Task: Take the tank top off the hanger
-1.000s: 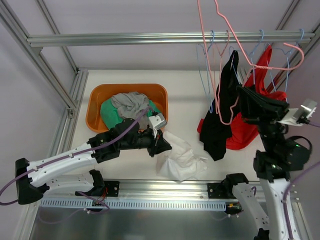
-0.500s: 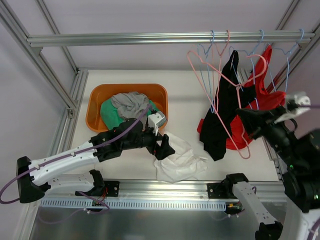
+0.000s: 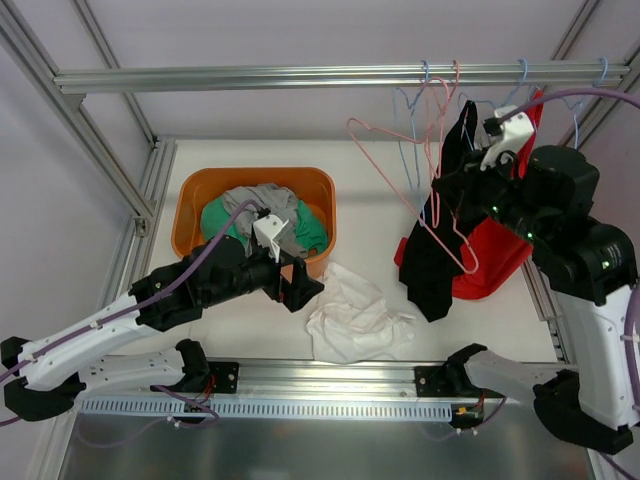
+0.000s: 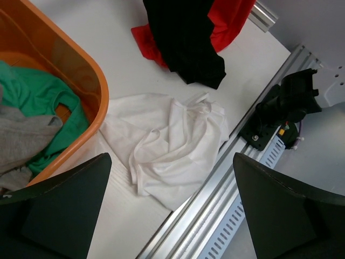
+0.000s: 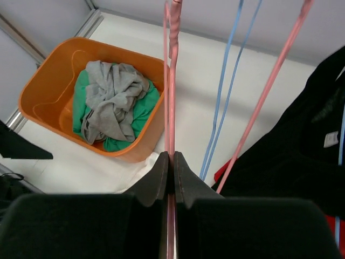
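Tank top (image 4: 172, 145) lies crumpled on table (image 4: 124, 65), off hanger. R gripper (image 5: 171, 162) clenched on bare pink hanger (image 5: 172, 81); L gripper (image 3: 300, 287) spread wide, empty. Prob. rehang w/o snagging black garment (image 3: 432, 255).

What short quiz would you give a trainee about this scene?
1. True or false: the right end effector is shut on the pink hanger.
2. Where does the white garment lie? A in the orange basket; B on the table; C on the rail.
3. Fill in: the left end effector is ____ (open or shut).

Key: 1 true; 2 B; 3 open.
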